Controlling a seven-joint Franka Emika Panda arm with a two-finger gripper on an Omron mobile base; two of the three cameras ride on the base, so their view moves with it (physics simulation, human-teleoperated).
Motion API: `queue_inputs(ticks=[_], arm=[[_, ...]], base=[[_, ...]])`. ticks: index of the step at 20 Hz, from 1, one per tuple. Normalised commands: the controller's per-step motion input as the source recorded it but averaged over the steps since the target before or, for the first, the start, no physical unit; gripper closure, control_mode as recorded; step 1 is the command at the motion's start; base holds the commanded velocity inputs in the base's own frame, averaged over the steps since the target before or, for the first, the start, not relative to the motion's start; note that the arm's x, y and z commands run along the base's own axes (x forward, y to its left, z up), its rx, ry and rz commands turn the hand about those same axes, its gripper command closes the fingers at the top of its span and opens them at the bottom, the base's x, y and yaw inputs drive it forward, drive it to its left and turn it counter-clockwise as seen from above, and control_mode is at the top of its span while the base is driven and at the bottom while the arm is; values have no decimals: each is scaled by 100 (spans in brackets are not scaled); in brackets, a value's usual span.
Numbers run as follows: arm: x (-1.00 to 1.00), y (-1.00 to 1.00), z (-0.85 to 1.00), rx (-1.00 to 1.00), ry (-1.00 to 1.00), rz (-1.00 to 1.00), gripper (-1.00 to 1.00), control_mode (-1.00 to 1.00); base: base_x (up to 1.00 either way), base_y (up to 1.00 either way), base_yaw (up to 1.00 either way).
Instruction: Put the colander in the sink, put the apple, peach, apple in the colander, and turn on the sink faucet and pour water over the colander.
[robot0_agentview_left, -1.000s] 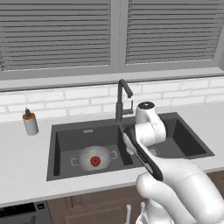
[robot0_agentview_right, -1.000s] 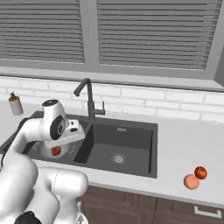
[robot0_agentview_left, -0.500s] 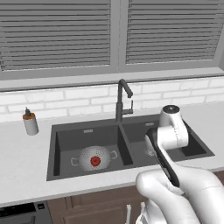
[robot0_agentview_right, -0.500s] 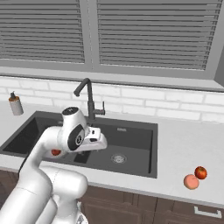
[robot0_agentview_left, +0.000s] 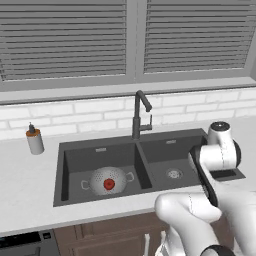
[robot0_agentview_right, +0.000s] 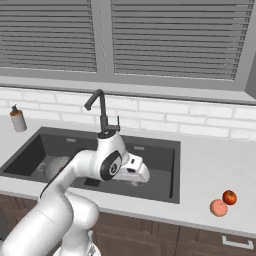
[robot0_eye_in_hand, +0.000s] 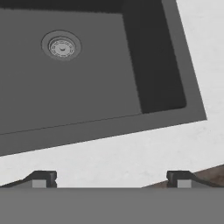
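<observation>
Peach (robot0_agentview_right: 218, 207) waits on the counter (robot0_agentview_right: 210, 170), touching a red apple (robot0_agentview_right: 229, 197).
Round, light, soft and likely to roll; grab it gently around the middle. Gripper (robot0_eye_in_hand: 111, 178) hangs wide open and empty over the sink (robot0_eye_in_hand: 87, 87)'s front edge.

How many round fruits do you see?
3. One red apple sits in the colander in the sink's left basin. Another apple and the peach touch on the counter, right of the sink. None seems hidden.
</observation>
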Motion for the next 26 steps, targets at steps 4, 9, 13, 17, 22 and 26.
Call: queue_inputs(ticks=[4, 9, 13, 17, 22, 26], arm=[[0, -98, 13, 0, 10, -23, -100, -100], [0, -98, 12, 0, 9, -24, -100, -100], [0, -97, 16, 2, 4, -24, -100, -100], [-2, -94, 12, 3, 0, -24, -100, -100], [-10, -78, 1, 6, -1, -22, -100, -100], [1, -69, -1, 7, 0, -15, -100, -100]], base=[[0, 0, 0], [0, 0, 0], [0, 0, 0], [0, 0, 0], [0, 0, 0], [0, 0, 0]])
